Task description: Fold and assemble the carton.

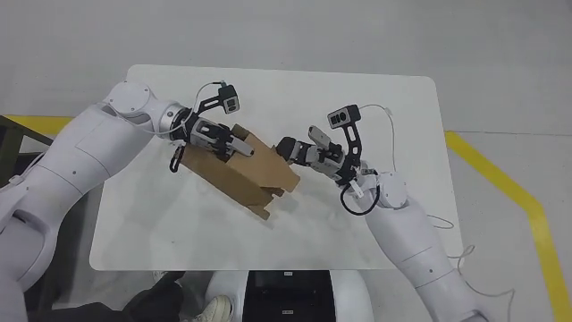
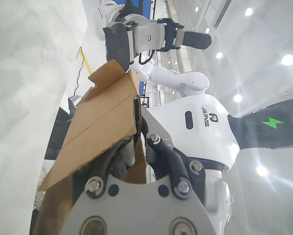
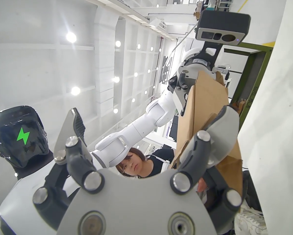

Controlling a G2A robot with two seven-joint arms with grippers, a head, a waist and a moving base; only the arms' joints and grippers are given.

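Observation:
A brown carton (image 1: 246, 172) is held part-folded above the middle of the white table (image 1: 357, 224), its flaps loose at both ends. My left gripper (image 1: 228, 143) is shut on the carton's upper wall near the far-left end; in the left wrist view the cardboard (image 2: 104, 113) runs between its fingers (image 2: 158, 133). My right gripper (image 1: 299, 150) is open at the carton's right end. In the right wrist view one of its fingers (image 3: 225, 123) rests against the cardboard (image 3: 205, 99) and the other finger (image 3: 73, 123) stands free. The left gripper (image 3: 182, 99) grips the carton's far end there.
A thin cable (image 1: 393, 116) trails over the table's back right. The table has bare room in front of and behind the carton. A dark green frame (image 1: 11, 139) stands off the table's left edge, and yellow floor tape (image 1: 509, 188) runs on the right.

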